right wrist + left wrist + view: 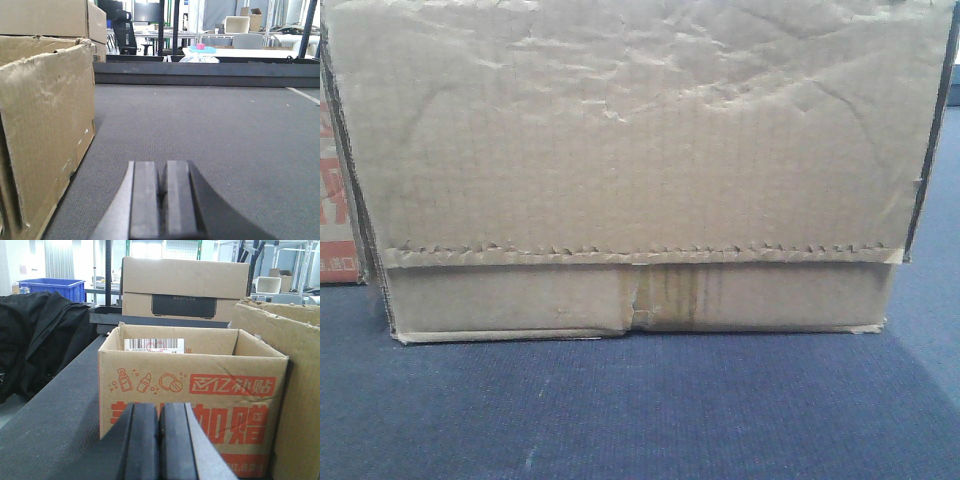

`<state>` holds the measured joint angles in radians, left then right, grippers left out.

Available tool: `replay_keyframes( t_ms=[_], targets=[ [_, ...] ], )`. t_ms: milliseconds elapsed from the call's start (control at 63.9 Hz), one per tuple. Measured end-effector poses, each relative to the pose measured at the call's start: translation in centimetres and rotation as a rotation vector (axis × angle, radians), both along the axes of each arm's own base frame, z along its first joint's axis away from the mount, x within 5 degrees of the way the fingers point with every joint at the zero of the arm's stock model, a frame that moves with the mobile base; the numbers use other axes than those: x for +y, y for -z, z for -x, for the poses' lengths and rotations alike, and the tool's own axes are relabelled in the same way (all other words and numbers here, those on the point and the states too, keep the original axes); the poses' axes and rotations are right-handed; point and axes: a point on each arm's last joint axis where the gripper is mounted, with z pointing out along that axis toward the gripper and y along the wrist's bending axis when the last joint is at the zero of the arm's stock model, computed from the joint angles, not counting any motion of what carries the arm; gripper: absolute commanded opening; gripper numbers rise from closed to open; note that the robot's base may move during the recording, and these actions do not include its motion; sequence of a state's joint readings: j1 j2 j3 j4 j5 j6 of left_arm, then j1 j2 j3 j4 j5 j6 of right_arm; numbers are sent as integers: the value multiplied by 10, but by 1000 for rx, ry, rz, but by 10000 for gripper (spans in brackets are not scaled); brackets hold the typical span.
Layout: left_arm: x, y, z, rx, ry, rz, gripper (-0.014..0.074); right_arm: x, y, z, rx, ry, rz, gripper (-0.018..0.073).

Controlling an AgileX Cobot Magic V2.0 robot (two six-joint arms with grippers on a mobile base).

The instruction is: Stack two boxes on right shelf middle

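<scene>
Our left claw (160, 415) and right claw (164, 175) are pinched together, empty. We should squeeze the brown box (630, 150) evenly from left and right before lifting.

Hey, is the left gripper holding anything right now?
No, the left gripper is shut flat on itself with nothing clamped in it, and the red-printed carton stands beyond it.

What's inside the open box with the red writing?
In the red-printed carton only the back inner wall shows, with a white barcode label on it. Its front wall hides the bottom, so any contents cannot be seen.
</scene>
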<state>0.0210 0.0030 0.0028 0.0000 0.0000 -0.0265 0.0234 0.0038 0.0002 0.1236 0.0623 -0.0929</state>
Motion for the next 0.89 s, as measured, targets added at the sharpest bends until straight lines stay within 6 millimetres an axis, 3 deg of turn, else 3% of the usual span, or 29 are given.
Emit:
replay_keyframes(
  t_ms=[893],
  targets=[
    [0,-2,0,-21,0,0,-111,0,-3,0,-36,4,-1,-162]
  ],
)
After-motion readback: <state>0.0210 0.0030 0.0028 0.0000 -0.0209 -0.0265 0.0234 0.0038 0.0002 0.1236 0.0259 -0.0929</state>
